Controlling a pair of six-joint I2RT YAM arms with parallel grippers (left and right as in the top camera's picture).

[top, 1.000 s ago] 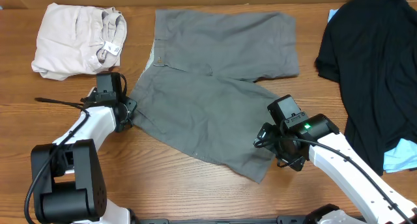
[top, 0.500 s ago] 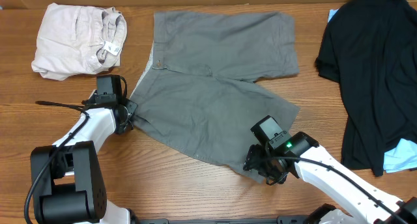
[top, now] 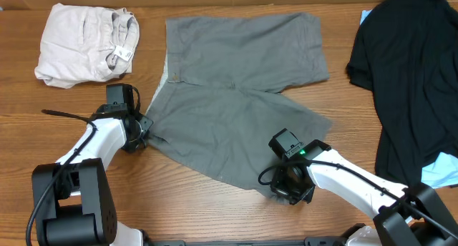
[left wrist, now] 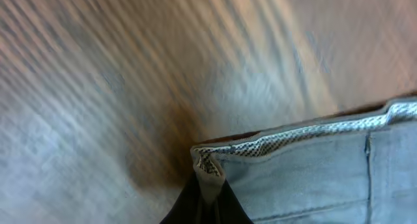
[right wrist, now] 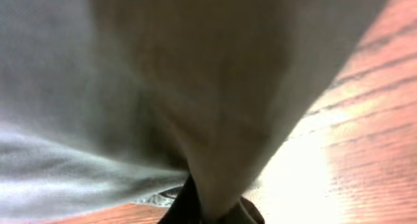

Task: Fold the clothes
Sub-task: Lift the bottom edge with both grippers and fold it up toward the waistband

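Observation:
Grey shorts (top: 236,89) lie spread across the middle of the wooden table, one leg toward the back, the other toward the front. My left gripper (top: 145,130) is shut on the waistband corner (left wrist: 207,168) at the shorts' left edge. At the hem of the front leg, my right gripper (top: 280,183) is shut on a pinch of grey cloth (right wrist: 215,165). A folded cream garment (top: 86,42) with a white label sits at the back left. A black T-shirt (top: 415,67) lies at the right.
A light blue cloth (top: 440,171) peeks out from under the black T-shirt at the right edge. Bare wooden table (top: 179,203) runs along the front between my two arms.
My right gripper slid left and forward along the front leg's hem and shut on it. The left gripper closed on the waistband corner, and the shorts shifted slightly.

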